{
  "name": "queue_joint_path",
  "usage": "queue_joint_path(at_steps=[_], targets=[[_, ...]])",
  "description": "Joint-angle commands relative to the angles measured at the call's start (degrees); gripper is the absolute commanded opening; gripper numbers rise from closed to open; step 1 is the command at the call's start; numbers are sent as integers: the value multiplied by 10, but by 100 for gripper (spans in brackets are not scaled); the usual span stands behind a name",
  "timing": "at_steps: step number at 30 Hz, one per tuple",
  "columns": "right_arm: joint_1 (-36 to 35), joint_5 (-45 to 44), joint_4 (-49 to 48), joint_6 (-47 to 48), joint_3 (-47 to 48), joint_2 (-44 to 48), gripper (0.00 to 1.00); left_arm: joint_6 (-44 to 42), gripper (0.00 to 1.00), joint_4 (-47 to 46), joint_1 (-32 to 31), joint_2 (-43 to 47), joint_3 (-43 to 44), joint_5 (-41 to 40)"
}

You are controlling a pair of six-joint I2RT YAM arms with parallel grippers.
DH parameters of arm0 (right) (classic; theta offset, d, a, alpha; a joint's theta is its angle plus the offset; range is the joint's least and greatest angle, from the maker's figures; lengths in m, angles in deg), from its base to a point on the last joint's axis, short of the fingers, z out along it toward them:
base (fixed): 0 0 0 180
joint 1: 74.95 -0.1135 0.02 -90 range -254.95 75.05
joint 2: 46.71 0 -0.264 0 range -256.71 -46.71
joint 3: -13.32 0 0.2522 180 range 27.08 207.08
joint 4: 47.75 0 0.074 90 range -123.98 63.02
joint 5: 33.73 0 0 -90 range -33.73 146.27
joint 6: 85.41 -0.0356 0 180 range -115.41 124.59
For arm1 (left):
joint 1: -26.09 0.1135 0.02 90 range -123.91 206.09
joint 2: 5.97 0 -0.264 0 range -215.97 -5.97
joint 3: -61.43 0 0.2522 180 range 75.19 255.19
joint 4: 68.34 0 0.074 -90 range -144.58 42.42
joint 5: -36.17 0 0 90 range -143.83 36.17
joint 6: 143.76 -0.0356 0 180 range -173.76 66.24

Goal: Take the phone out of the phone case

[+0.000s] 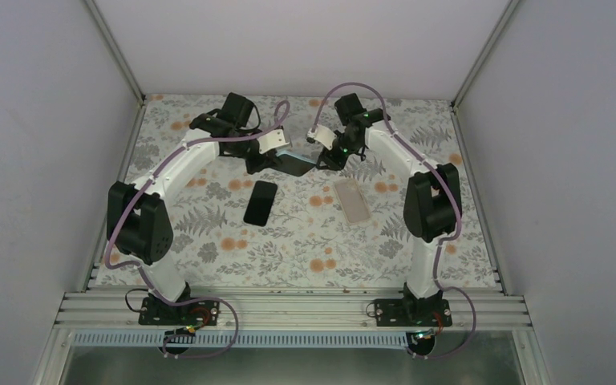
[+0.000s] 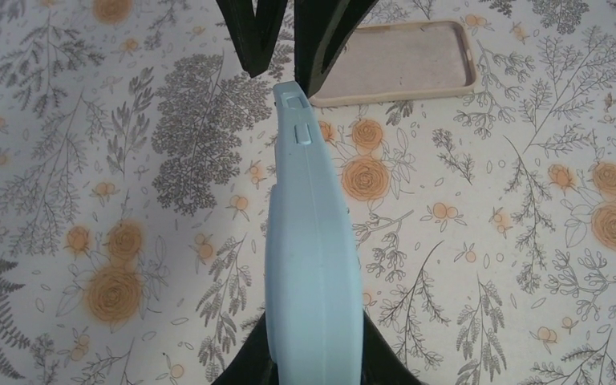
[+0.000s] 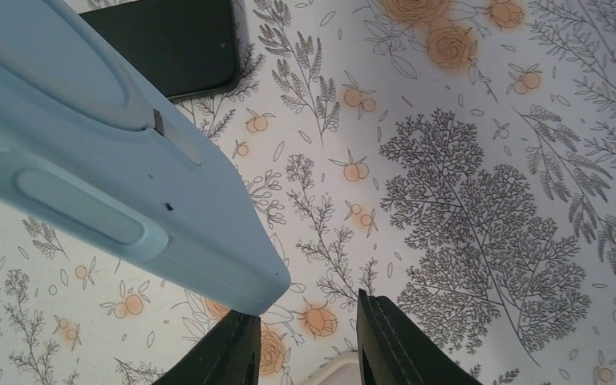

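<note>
My left gripper (image 2: pixel 314 357) is shut on a light blue phone case (image 2: pixel 309 241) and holds it edge-on above the table. In the top view the case (image 1: pixel 293 164) shows a dark face between my left gripper (image 1: pixel 263 160) and my right gripper (image 1: pixel 325 158). My right gripper (image 3: pixel 309 329) is open. The corner of the blue case (image 3: pixel 112 176) sits just above its left finger (image 3: pixel 237 349), not between the jaws. In the left wrist view the right fingers (image 2: pixel 250 36) stand on either side of the case's far end.
A bare black phone (image 1: pixel 261 202) lies on the floral mat left of centre and shows in the right wrist view (image 3: pixel 168 40). An empty beige case (image 1: pixel 353 200) lies right of centre and shows in the left wrist view (image 2: pixel 401 60). Grey walls enclose the table.
</note>
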Motion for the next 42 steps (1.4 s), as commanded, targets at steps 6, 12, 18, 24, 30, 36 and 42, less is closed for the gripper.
queue_joint_path(at_steps=[6, 12, 18, 24, 30, 36, 42], targets=[[29, -88, -83, 12, 49, -29, 33, -31, 2, 89, -36, 17, 3, 122], [31, -78, -71, 12, 73, -41, 33, -20, 2, 75, -43, 17, 3, 110], [34, -38, -24, 48, 11, 20, 36, 9, 2, 9, -41, 36, -15, 55], [33, 7, -14, 86, -139, 153, 54, 20, 2, -33, -40, 42, -33, 30], [13, 40, -9, 80, -171, 167, 55, 18, 2, -29, -41, 28, -25, 43], [-10, 40, -46, 59, -194, 159, 55, 19, 2, -28, -41, 34, -25, 42], [-9, 36, -65, 50, -195, 161, 54, 15, 2, -19, -41, 37, -25, 51]])
